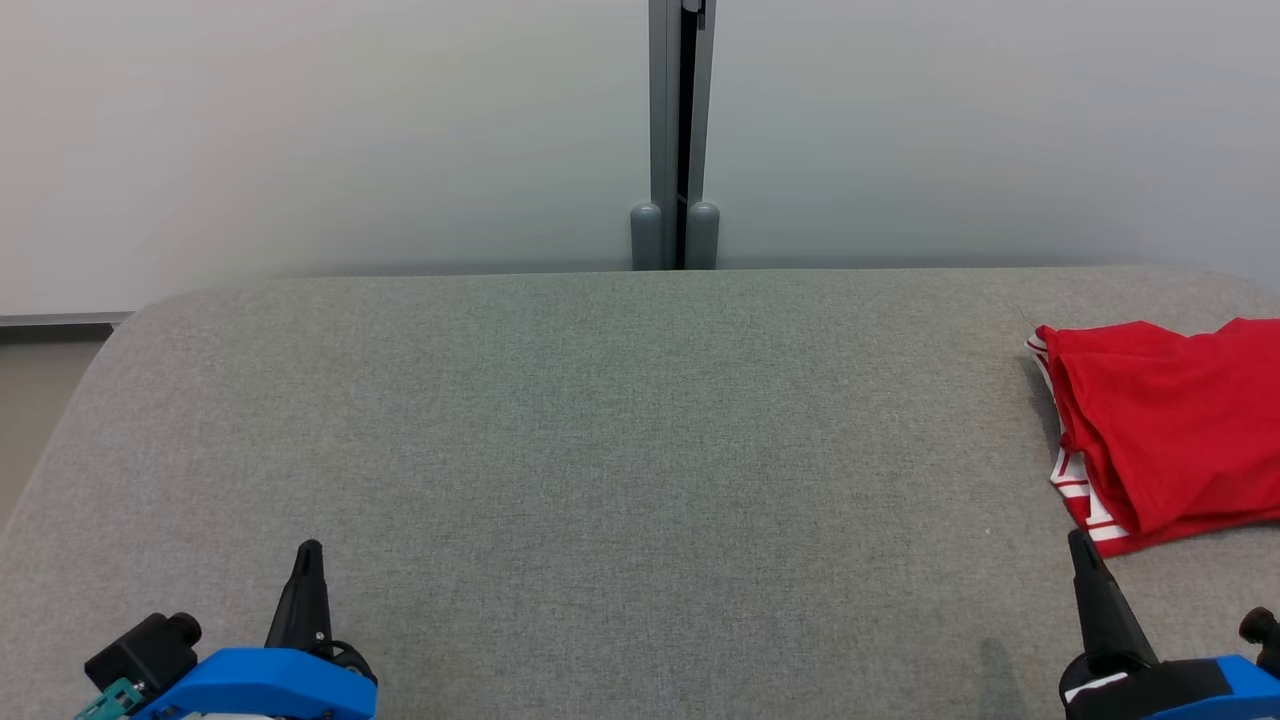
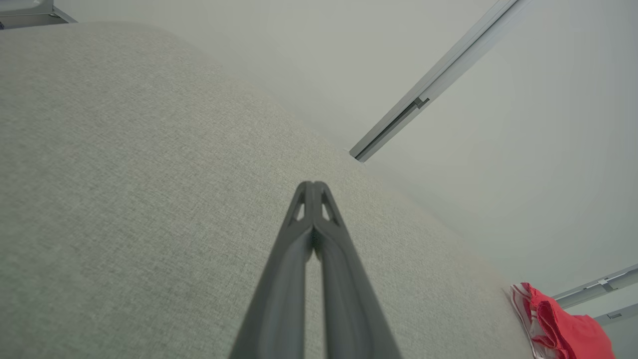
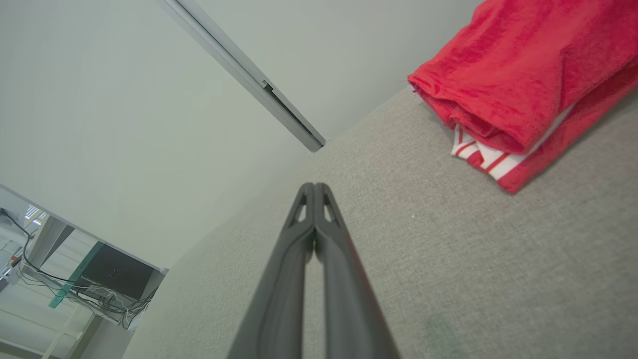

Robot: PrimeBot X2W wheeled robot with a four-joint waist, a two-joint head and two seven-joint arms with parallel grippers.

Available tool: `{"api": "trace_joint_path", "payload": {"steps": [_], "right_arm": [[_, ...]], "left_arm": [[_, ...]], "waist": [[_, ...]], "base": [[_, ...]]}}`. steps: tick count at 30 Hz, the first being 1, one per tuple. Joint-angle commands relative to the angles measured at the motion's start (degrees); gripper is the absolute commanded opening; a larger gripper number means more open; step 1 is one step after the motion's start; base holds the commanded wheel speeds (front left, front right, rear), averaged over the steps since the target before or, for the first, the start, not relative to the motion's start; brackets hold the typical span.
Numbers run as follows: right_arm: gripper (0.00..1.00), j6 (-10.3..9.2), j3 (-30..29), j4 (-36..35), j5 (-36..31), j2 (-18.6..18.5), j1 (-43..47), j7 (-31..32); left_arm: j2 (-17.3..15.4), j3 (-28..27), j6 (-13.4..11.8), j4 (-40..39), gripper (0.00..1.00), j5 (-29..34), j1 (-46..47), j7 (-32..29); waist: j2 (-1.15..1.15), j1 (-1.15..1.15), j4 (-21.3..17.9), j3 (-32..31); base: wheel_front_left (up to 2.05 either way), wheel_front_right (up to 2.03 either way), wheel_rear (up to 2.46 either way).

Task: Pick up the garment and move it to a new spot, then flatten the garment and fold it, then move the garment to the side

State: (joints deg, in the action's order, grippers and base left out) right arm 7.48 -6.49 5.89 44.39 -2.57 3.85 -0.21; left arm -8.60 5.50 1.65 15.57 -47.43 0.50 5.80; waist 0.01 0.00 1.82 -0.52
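- At the near edge of the grey surface (image 1: 600, 450), the left pincer (image 1: 309, 552) and the right pincer (image 1: 1081, 542) are both closed tight, with their fingers pressed together and nothing between them.
- Just beyond the right pincer's tip, at the far right of the surface, lies the red garment (image 1: 1170, 430). It is doubled over in layers, with white-striped trim showing at its near corner.
- It looks folded and set aside, so the task seems close to done. The sound course is to hold both pincers well off the cloth.
- If it needs squaring, use the right pincer, which is nearer. Open it first and take the whole layered edge together, because pulling only the top layer could undo the fold.
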Motion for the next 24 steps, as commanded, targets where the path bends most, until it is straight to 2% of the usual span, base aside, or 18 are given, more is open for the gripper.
{"api": "trace_joint_path", "payload": {"steps": [1,24], "right_arm": [[0.00,0.01,-0.09,-0.36,1.96,-0.32,-1.53,0.25],[0.00,0.02,-0.08,2.70,18.48,-0.38,-4.76,2.64]], "left_arm": [[-0.04,-0.92,0.47,-0.87,0.00,-1.66,1.95,-0.37],[2.05,-4.94,2.48,-1.17,0.00,-17.12,3.47,-4.70]], "waist": [[-0.01,0.00,-0.03,0.01],[-0.01,0.00,-0.52,0.20]], "base": [[0.00,0.00,0.00],[0.00,0.00,0.00]]}}
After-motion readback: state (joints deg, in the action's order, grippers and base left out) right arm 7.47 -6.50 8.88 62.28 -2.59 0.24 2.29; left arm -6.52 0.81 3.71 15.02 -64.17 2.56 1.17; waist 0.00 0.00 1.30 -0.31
